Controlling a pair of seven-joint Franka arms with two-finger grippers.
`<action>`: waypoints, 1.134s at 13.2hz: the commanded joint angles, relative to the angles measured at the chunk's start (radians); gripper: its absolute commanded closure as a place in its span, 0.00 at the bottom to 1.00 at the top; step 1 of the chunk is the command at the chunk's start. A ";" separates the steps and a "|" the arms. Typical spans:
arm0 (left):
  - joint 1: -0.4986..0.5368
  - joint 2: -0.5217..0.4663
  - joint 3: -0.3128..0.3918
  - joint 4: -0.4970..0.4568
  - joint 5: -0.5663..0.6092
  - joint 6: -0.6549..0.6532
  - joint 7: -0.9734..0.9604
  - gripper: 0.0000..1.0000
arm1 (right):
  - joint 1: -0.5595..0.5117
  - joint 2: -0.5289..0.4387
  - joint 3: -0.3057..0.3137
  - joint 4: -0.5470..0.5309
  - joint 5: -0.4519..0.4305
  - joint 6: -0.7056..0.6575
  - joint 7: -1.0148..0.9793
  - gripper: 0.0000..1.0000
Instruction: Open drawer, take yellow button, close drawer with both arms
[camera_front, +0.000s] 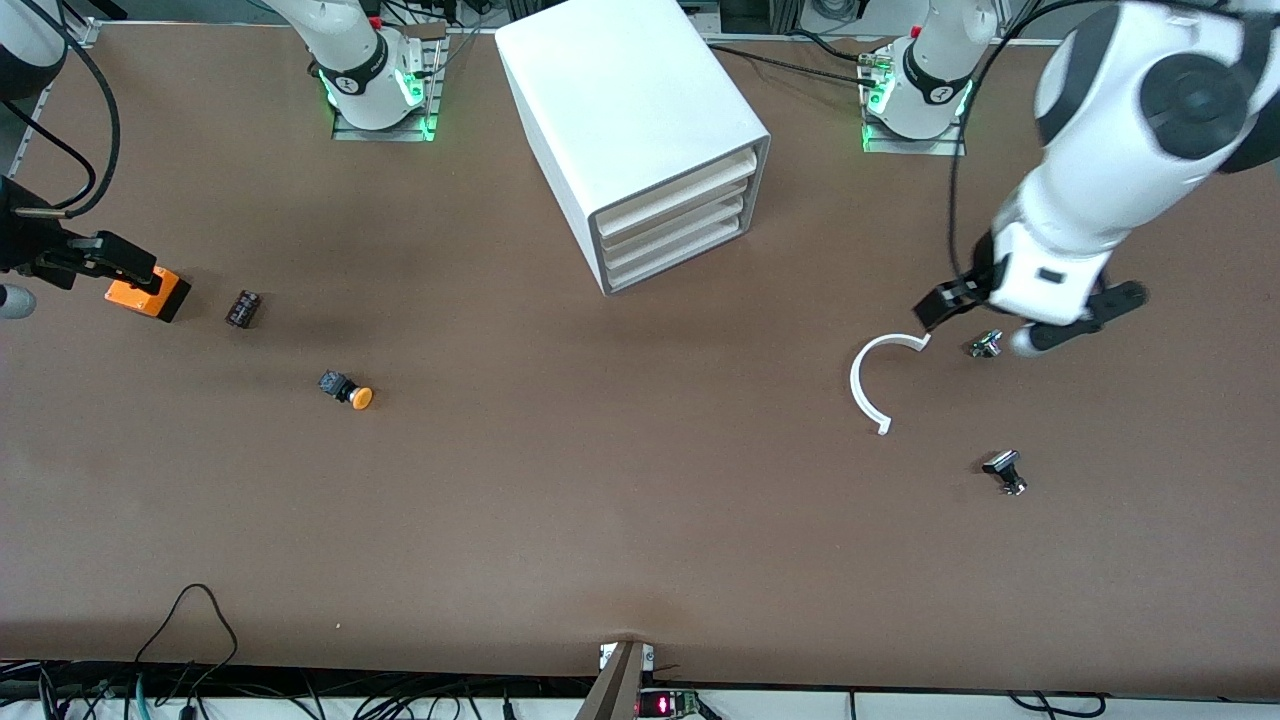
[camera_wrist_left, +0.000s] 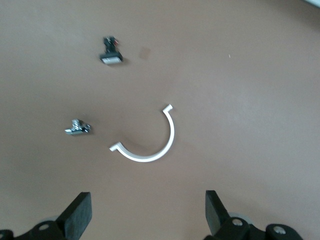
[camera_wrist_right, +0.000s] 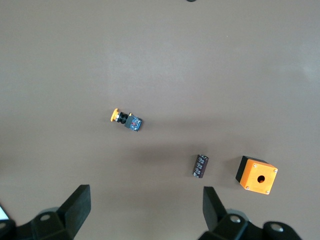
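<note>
The white cabinet (camera_front: 630, 110) stands between the two arm bases, and its uppermost drawer (camera_front: 672, 193) is shut like the two below it. The button (camera_front: 348, 390), orange cap on a black body, lies on the table toward the right arm's end; the right wrist view also shows the button (camera_wrist_right: 126, 120). My right gripper (camera_front: 62, 272) (camera_wrist_right: 146, 194) hangs open beside the orange box (camera_front: 150, 293), holding nothing. At the left arm's end my left gripper (camera_front: 1025, 315) (camera_wrist_left: 147, 200) is open and empty above the table, next to a white half ring (camera_front: 855, 380).
A dark cylindrical part (camera_front: 243, 308) (camera_wrist_right: 200, 165) lies between the orange box (camera_wrist_right: 256, 174) and the button. Two small black-and-silver parts (camera_front: 985, 345) (camera_front: 1005, 471) lie near the half ring (camera_wrist_left: 172, 132). Cables run along the table edge nearest the front camera.
</note>
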 joint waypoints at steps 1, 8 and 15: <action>0.017 -0.066 0.032 0.002 0.015 -0.024 0.054 0.00 | -0.001 0.002 0.009 0.019 0.011 -0.015 -0.021 0.01; 0.082 -0.108 0.060 -0.021 -0.056 -0.026 0.155 0.00 | 0.002 0.002 0.014 0.025 0.013 -0.018 -0.019 0.01; 0.080 -0.093 0.052 -0.003 -0.054 -0.058 0.150 0.00 | 0.000 0.002 0.015 0.021 0.011 -0.018 -0.019 0.01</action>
